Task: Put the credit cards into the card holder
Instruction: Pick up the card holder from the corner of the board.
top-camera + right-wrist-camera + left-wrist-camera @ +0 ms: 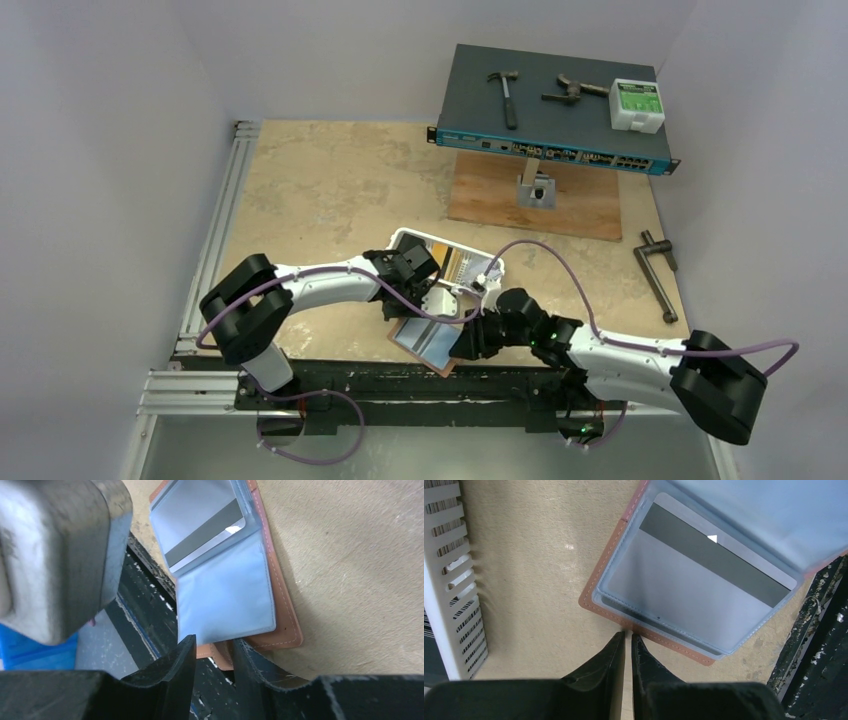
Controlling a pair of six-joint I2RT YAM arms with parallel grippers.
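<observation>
Steadying the opened card holder (286, 605) for the next card is judged to be the step in hand. At the left, one white tray (449, 580) is seen, with credit cards (460, 262) lying flat inside it, too closely packed to be counted. Near it the left claw (629, 639) is shut, nothing being seen between its tips, which are set at the holder's leather border. One card holder is counted, laid open on the table (534, 555) at the middle of its near edge, one corner overhanging the black rail (150, 580); two clear sleeves are shown; one grey card (694, 590) with a dark stripe is lodged in one of them; the bare sleeve (225, 595) is unfilled. At the right, the right claw (212, 645) is set narrow about the holder's near border; whether the leather is pinched cannot be told. The step would be done well if the border were pinned flat without the sleeves being creased, the bare sleeve's mouth left uncovered, and a single card lifted from the tray, not a pair.
</observation>
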